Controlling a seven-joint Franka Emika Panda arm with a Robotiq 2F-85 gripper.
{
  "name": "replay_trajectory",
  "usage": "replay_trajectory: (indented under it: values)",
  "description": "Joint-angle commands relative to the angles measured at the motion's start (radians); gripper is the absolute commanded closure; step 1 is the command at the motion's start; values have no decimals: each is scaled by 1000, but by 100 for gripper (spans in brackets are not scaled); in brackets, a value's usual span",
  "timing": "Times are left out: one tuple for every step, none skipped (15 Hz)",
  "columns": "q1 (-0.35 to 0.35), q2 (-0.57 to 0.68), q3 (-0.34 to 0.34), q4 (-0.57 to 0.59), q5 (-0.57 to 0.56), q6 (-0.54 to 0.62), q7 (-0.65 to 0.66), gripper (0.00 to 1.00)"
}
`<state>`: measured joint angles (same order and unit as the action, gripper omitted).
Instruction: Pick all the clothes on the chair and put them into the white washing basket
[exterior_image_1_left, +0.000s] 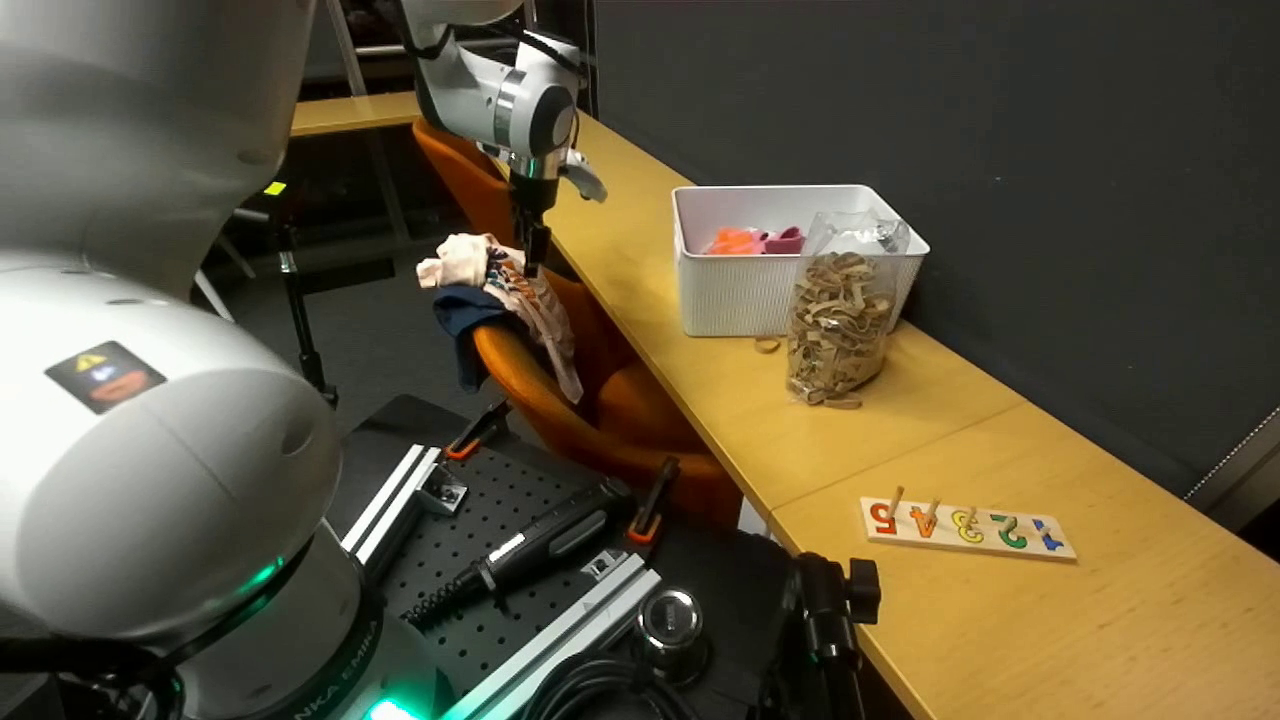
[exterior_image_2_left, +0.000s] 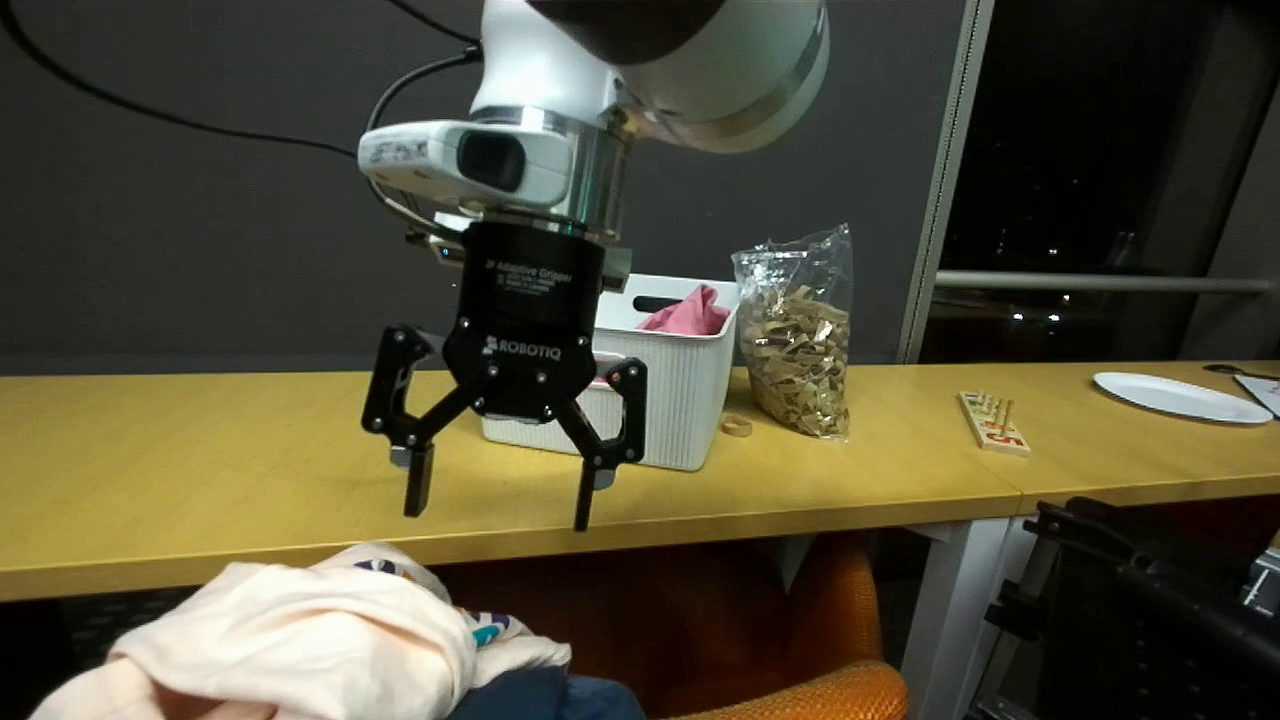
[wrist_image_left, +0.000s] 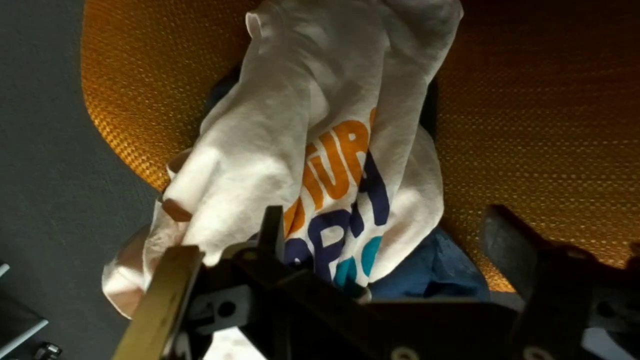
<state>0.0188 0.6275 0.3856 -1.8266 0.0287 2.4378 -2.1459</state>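
Cream garment (wrist_image_left: 305, 145) w/ orange/purple/teal print (part hidden in folds, purple "P" legible) lies w/ navy cloth (wrist_image_left: 425, 265) on orange chair (exterior_image_1_left: 640, 405), gripper (exterior_image_2_left: 498, 512) lbl'd "ROBOTIQ" near it & spread wide, white basket (exterior_image_1_left: 735, 300) on table (exterior_image_1_left: 640, 250), peg board (exterior_image_1_left: 968, 530) nos. 1–5 same table, arm base (exterior_image_1_left: 290, 620) reads "NKA EMIKA".

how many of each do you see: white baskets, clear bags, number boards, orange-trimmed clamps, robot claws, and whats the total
White basket: 1
Clear bag: 1
Number board: 1
Orange-trimmed clamps: 2
Claw: 1
Total: 6
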Motion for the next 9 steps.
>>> replay_trajectory:
  values:
    - [54, 83, -20, 82, 9, -81, 10, 0]
    - [66, 93, -21, 77, 7, -82, 18, 0]
    - [76, 102, -20, 72, 7, -80, 27, 0]
    - [93, 110, -25, 61, -2, -61, 41, 0]
    - [106, 119, -27, 58, -8, -52, 52, 0]
    - [115, 129, -27, 60, -10, -50, 60, 0]
    - [125, 135, -29, 60, -14, -47, 71, 0]
    - [134, 134, -34, 53, -21, -33, 81, 25]
    - [139, 128, -36, 47, -24, -26, 90, 26]
